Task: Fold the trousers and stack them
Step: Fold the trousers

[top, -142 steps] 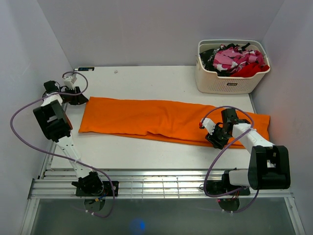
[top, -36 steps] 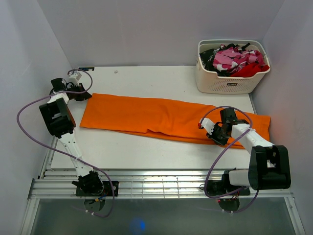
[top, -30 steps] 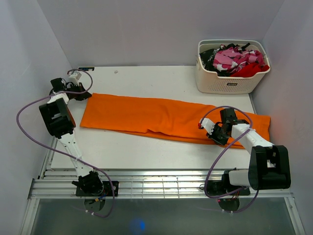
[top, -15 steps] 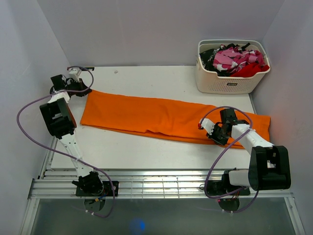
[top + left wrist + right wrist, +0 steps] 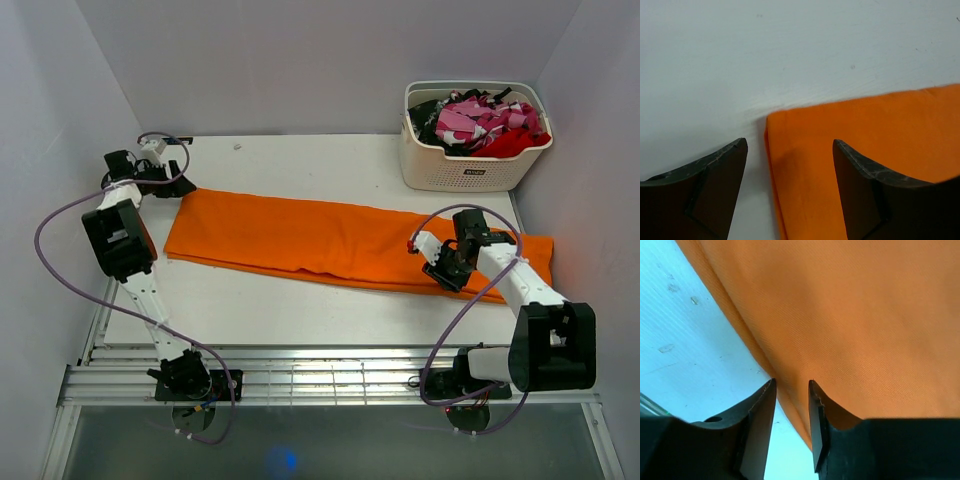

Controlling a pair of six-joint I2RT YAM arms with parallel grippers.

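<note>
evidently the fold is only partway done: the trousers (image 5: 330,238) lie on the table (image 5: 300,160) as one long strip, running from near the far left corner to the right edge, and are not yet doubled end over end. the left arm has just let go of the cloth. the left gripper (image 5: 790,145) sits low at the strip's far left corner, jaws wide apart with the cloth corner between them. the right gripper (image 5: 792,385) is over the near hem close to the right edge, jaws a slim gap apart, with no cloth seen pinched. next, i judge, each must close on all layers at once, then one end is carried over the other without dragging the strip askew. the cloth is plain bright orange, soft and mostly flat with shallow wrinkles. its weave is fine and diagonal, and a layered edge shows at the left corner.
</note>
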